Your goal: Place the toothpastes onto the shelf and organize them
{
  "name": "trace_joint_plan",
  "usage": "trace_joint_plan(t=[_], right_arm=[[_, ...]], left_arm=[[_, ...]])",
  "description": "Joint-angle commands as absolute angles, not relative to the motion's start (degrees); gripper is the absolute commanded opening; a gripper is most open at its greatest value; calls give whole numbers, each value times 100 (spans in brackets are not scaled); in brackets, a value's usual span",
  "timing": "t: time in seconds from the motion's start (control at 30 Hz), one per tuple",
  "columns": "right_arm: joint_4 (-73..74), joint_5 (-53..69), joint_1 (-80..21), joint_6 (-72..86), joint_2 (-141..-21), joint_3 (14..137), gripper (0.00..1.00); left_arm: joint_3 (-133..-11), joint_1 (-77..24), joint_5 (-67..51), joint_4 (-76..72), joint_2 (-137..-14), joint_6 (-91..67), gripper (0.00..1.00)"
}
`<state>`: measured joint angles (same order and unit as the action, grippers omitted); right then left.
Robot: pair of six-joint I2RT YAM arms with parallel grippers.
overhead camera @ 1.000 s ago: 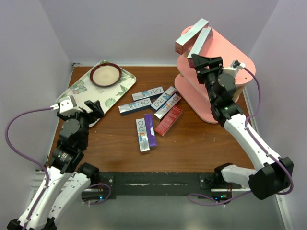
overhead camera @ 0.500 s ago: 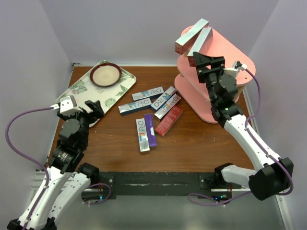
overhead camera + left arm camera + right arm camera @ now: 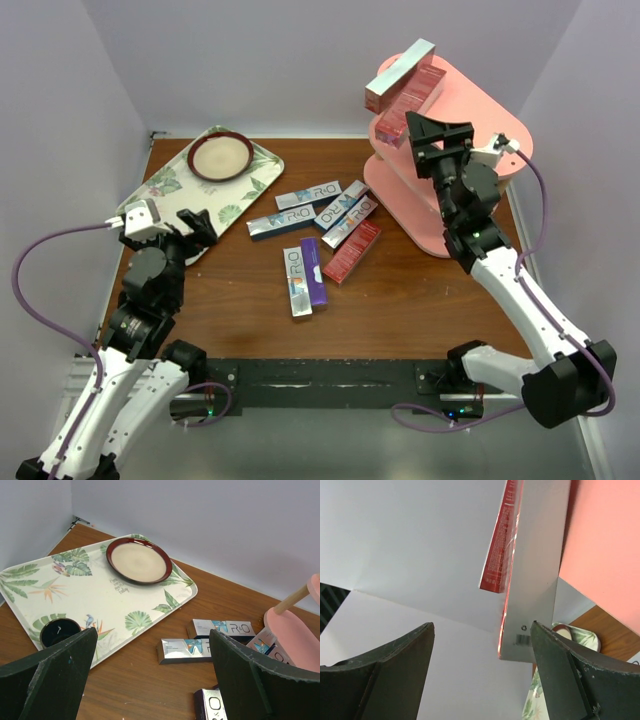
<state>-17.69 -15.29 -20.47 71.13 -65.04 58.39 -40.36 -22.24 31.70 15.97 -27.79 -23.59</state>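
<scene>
The right hand [image 3: 440,127] has drawn back from the top board of the shelf [image 3: 482,108], fingers spread and empty. The red toothpaste [image 3: 412,95] it carried now lies there against the silver toothpaste [image 3: 398,73]. The other toothpastes [image 3: 320,240] lie scattered mid-counter [image 3: 400,300]. The left hand [image 3: 153,631] hovers by the leafy tray [image 3: 165,185], fingers wide apart.

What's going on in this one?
The right gripper is up at the pink shelf, open and holding nothing, beside a silver toothpaste box and a red toothpaste box lying side by side on the top tier. Seven more boxes lie loose on the table, among them a purple box. The left gripper sits open and empty by the leaf-patterned tray.
</scene>
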Motion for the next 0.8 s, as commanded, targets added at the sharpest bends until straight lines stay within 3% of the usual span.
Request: trace_joint_plan(t=[0.0,0.3,0.53,0.77], right_arm=[[-1310,-1819,-1960,7339,-6434,5537,84],[-836,-1600,-1934,6542,-6337,5835,89],[1472,24,-1925,4142,-6266,6548,98],[2109,1421,-1942,2762,-6705,6267,99]], left_arm=[[-3981,-2180,3138,1406,-2795,-2461,100],[-3938,-2180,2902,1319,-2830,-2496,100],[-4016,-2180,1961,976,-3365,-2276,100],[-4297,-2180,302,1247,-4665,-1952,100]])
